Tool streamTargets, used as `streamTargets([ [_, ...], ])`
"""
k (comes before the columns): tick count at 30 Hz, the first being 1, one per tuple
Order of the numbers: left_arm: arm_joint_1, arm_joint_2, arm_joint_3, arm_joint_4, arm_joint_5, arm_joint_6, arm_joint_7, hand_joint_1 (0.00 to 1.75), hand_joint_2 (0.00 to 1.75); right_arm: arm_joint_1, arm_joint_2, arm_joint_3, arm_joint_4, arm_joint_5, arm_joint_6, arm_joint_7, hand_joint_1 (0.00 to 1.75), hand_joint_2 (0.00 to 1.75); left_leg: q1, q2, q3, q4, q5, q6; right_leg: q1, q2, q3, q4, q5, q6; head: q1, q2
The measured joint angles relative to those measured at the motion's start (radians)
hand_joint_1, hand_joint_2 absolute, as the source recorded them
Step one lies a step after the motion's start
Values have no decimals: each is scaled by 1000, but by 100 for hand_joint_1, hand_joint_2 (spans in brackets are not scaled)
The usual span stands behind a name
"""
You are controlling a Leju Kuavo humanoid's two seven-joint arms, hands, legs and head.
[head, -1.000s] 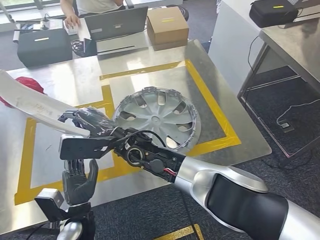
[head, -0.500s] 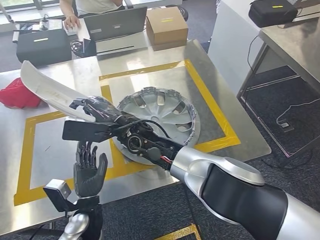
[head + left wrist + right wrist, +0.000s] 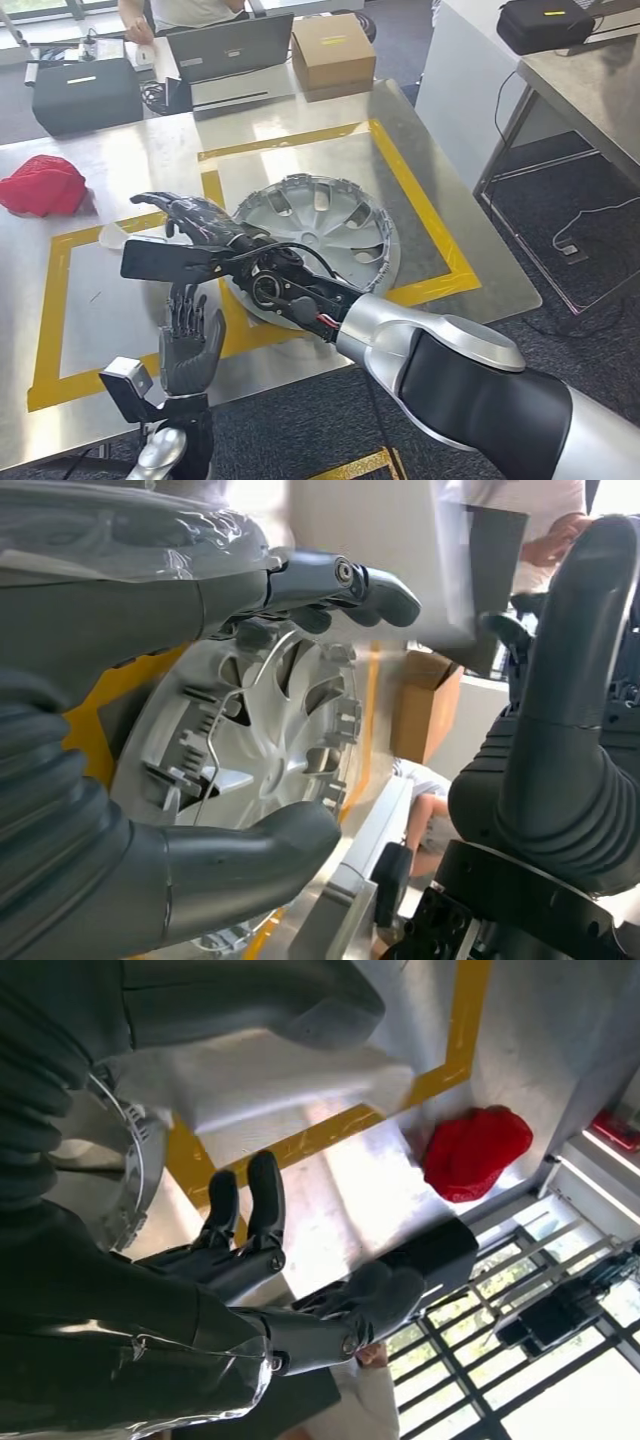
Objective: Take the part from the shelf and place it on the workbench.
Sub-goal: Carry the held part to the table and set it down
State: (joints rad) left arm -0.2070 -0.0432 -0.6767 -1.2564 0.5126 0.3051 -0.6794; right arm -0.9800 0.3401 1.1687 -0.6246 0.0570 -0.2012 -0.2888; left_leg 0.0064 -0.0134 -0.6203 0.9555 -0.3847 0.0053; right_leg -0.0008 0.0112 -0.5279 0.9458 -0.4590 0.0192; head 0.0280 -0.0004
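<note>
**Item: long white curved plastic part** (image 3: 113, 237). It sits low over the steel workbench (image 3: 151, 150), inside the left yellow-taped rectangle (image 3: 53, 300) and near that rectangle's far edge. One rounded end pokes out past the robot's right hand; the rest is hidden under it. In the right wrist view the part lies as a pale strip (image 3: 264, 1085) just under the thumb.

**Progress.** The part is off the shelf and at the workbench, so the carrying looks done. What seems left is to confirm it rests flat and to draw the arm away. Whether it lies fully on the surface cannot be told.

**Right hand** (image 3: 189, 215). The arm reaches across the near edge, over the silver plastic hubcap (image 3: 313, 235) in the neighbouring taped square. The fingers (image 3: 362, 1310) are stretched out straight and right over the part, clasping nothing. Thumb contact cannot be judged.

**Left hand** (image 3: 189, 340). It is raised at the near edge with fingers upright and spread, holding nothing.

**Also present.** A crumpled red cloth (image 3: 41, 185) lies toward the left edge.
</note>
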Motion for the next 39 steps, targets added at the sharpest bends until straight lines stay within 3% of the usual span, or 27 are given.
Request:
streamTargets([
  [2, 0, -1, 0, 1, -1, -2, 0, 0, 0, -1, 1, 4, 2, -6, -3, 0, 0, 0, 0, 0, 0, 0, 0, 0, 0, 0, 0, 0, 0, 0, 0, 0],
  [18, 0, -9, -19, 8, -14, 0, 0, 0, 0, -3, 4, 21, 30, -15, -18, -4, 0, 0, 0, 0, 1, 0, 0, 0, 0, 0, 0, 0, 0, 0, -1, 0],
  [26, 0, -8, -24, 11, 5, 38, 0, 0, 0, 2, 4, -3, 23, -83, -34, -46, 0, 0, 0, 0, 1, 0, 0, 0, 0, 0, 0, 0, 0, 0, -1, 0],
  [39, 24, 23, -24, 0, -15, 158, 0, 0, 0, 122, -89, -90, -290, -145, -70, -16, 0, 0, 0, 2, 3, -2, 0, 0, 0, 1, 1, 0, 0, 0, -1, 0],
])
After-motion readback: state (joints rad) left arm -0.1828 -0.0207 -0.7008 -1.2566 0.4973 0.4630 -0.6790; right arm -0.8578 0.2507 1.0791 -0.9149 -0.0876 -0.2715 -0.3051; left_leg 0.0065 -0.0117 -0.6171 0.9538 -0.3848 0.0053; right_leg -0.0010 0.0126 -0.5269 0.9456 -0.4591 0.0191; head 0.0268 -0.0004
